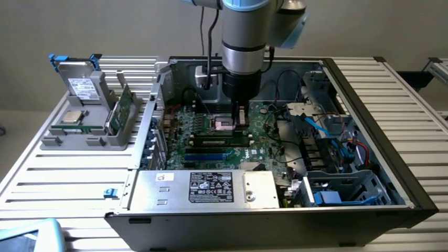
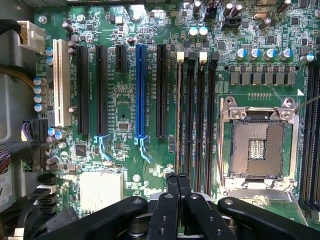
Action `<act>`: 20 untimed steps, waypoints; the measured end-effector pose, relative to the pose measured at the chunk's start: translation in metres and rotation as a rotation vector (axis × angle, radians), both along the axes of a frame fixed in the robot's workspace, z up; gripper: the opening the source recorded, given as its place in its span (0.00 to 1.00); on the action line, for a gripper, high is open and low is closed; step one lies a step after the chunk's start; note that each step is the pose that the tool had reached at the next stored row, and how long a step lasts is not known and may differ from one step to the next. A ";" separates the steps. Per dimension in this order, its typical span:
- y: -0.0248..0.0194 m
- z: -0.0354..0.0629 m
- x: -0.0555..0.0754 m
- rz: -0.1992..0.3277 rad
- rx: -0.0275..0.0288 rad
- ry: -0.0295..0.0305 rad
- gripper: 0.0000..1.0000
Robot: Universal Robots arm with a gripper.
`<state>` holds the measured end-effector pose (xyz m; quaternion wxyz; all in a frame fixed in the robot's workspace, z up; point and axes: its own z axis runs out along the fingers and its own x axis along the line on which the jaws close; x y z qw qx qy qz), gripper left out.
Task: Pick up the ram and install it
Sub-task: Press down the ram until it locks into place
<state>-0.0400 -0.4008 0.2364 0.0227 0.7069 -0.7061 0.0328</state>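
Note:
The ram [image 2: 178, 115] stands on edge in the memory slot closest to the expansion slots, seen from above as a thin pale-green strip. In the exterior view the ram [image 1: 220, 139] is a dark-chipped stick lying along the slots in the middle of the motherboard. My gripper [image 2: 178, 183] is shut, its two black fingers pressed together with nothing between them, hovering just off one end of the ram. From outside, the gripper [image 1: 240, 121] hangs straight down into the open computer case, above the board beside the CPU socket [image 1: 225, 124].
The empty CPU socket [image 2: 257, 145] lies beside the memory slots. Black and blue expansion slots [image 2: 141, 90] run parallel to them. Case walls, cables [image 1: 318, 126] and the power supply [image 1: 210, 189] ring the board. A grey holder [image 1: 87, 123] with a green card [image 1: 125, 107] stands outside the case.

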 end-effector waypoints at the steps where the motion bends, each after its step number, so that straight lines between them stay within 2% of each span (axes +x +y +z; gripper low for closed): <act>1: 0.0000 -0.0005 0.000 -0.001 0.0000 -0.0007 0.11; 10: 0.0007 -0.0039 0.002 -0.010 0.0002 -0.0052 0.11; 20: 0.0007 -0.0101 0.002 -0.017 -0.0001 -0.0058 0.11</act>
